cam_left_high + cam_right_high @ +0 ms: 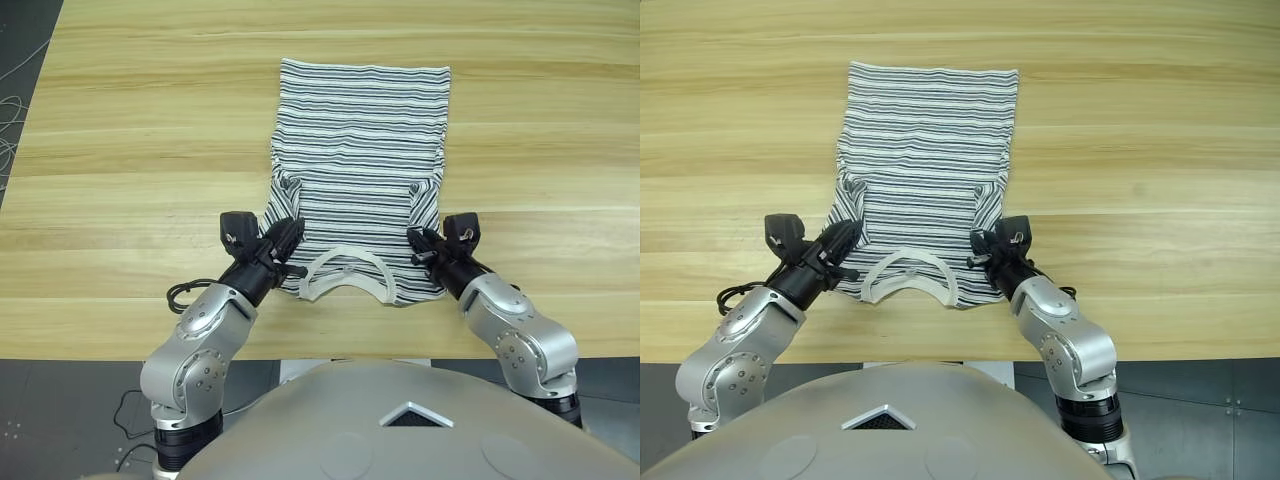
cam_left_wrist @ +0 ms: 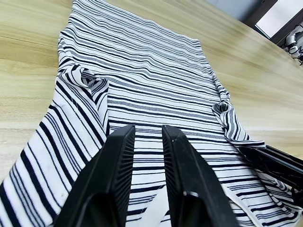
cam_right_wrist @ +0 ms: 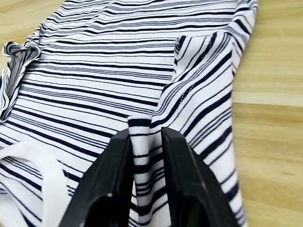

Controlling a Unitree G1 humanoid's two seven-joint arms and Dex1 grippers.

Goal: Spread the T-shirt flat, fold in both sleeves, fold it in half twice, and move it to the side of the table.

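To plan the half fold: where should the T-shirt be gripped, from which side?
Probably the T-shirt at both shoulder corners beside the collar, from the near table edge: sleeves are folded in and the hem lies flat at the far end, so they can be carried to it.

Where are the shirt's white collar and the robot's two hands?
collar (image 1: 350, 251), left eye view, top of the white arc.
left hand (image 1: 291, 237), left eye view, its black tip.
right hand (image 1: 417, 244), left eye view, its black tip, pinching the T-shirt (image 1: 360, 150).

Silver arms (image 1: 205, 340), black ribbed fingers (image 2: 118, 165), black cable (image 1: 185, 292)
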